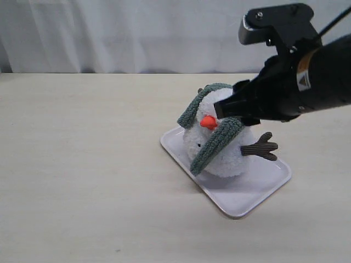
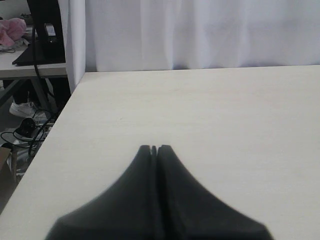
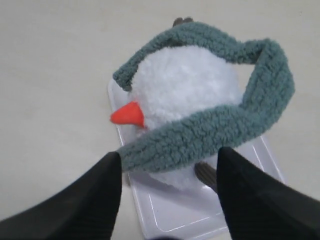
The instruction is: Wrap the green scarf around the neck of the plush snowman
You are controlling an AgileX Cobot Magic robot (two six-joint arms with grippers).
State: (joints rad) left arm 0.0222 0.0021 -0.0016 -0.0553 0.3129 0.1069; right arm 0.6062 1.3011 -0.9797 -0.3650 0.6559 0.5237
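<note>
The plush snowman leans on a white tray, orange nose towards the left. The green scarf loops round behind its head. One end hangs by the left cheek; the other strand crosses the front below the nose. In the right wrist view the scarf circles the white head. My right gripper hovers open just above the front strand, its fingers either side and not pinching it. My left gripper is shut and empty over bare table, out of the exterior view.
A brown twig arm sticks out on the snowman's right side over the tray. A white curtain hangs behind the table. In the left wrist view the table's edge drops off to cables and clutter on the floor.
</note>
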